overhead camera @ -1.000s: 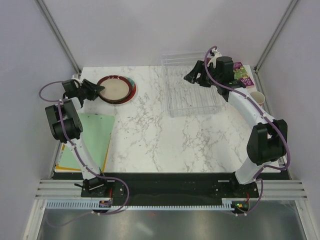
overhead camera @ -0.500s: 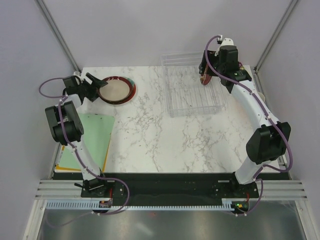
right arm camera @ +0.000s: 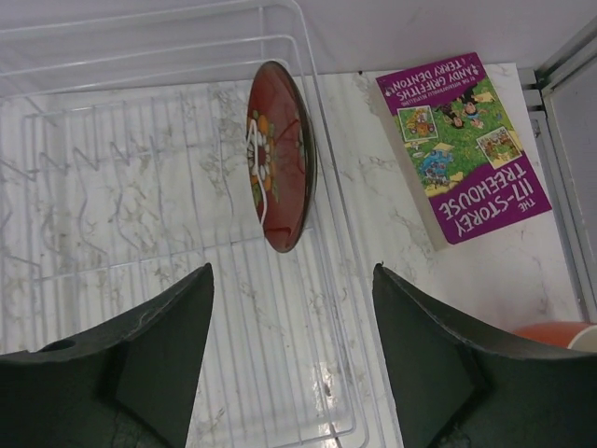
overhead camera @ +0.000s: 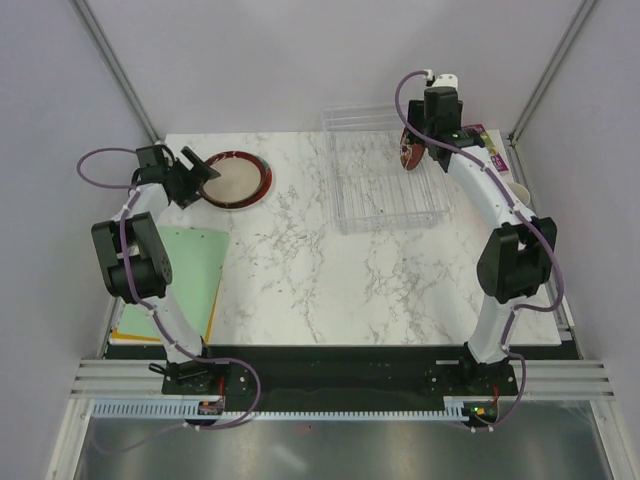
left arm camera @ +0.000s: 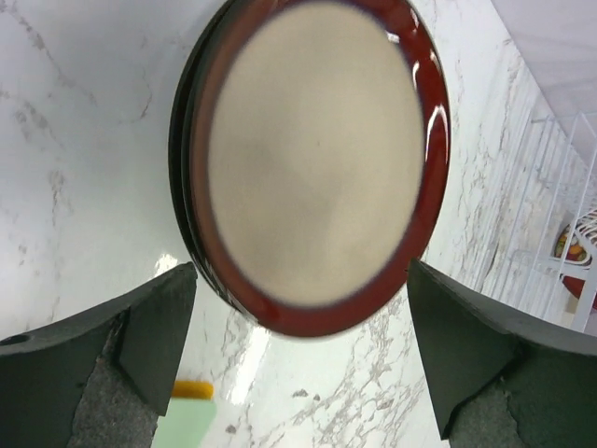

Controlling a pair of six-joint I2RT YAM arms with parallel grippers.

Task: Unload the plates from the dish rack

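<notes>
One red plate stands on edge in the single clear dish rack, toward the rack's right side, upper middle of the right wrist view. The right gripper hangs just below the plate in that view, spread wide and holding nothing.

At the upper left of the overhead view lies one stack of plates. A cream plate is on top with at least one beneath; the full count is hidden. The left gripper is released, its fingers flanking the stack's lower rim.

One purple book and one orange mug sit right of the rack.

Both arms reach toward the far side, the left gripper and right gripper spread wide, the right apparently angled downward.
</notes>
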